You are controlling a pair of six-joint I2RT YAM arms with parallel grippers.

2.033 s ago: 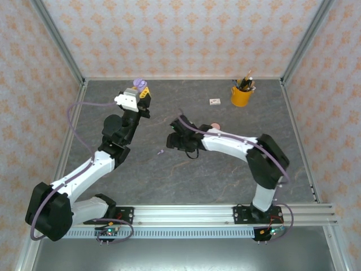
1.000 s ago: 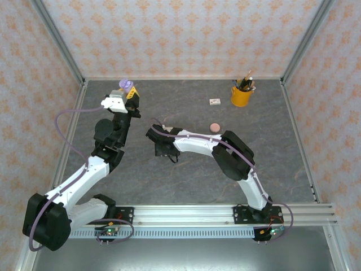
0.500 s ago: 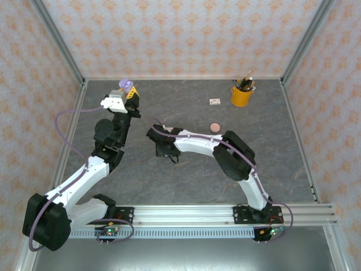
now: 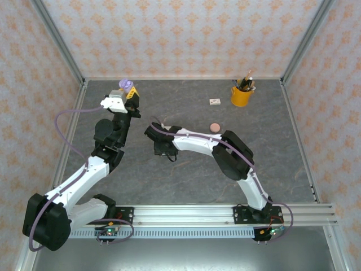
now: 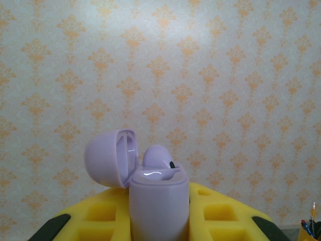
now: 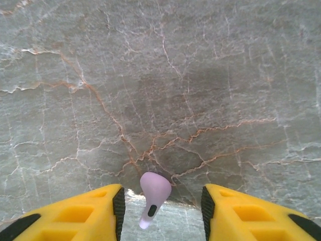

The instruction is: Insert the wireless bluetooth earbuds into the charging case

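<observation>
**Loose lilac earbud sits between the right gripper's parted jaws; left gripper holds the open case**

The left gripper (image 5: 160, 223) is clamped on the lilac charging case (image 5: 159, 198), with a yellow finger pressed against each side of the case body. The case stands upright with its lid (image 5: 111, 158) swung open to the left. One seated earbud (image 5: 157, 154) shows its rounded head above the rim. In the top view this arm holds the case at the far left of the desk (image 4: 192, 180), facing the wallpapered back wall.

The right gripper (image 6: 161, 206) points down at the desk, a little left of centre. Its jaws stand partly open, one on each side of the loose earbud (image 6: 153, 193). That earbud is lilac and lies on the grey marbled surface with its stem pointing back toward the gripper. A gap shows between the earbud and each finger, so the gripper has hold of nothing.

To the right of that gripper, well apart, a round pink case (image 4: 214, 127) lies on the desk. Farther back on the right stands a yellow cup (image 4: 241, 96) of pencils, with a small white block (image 4: 214, 102) just to its left.
</observation>
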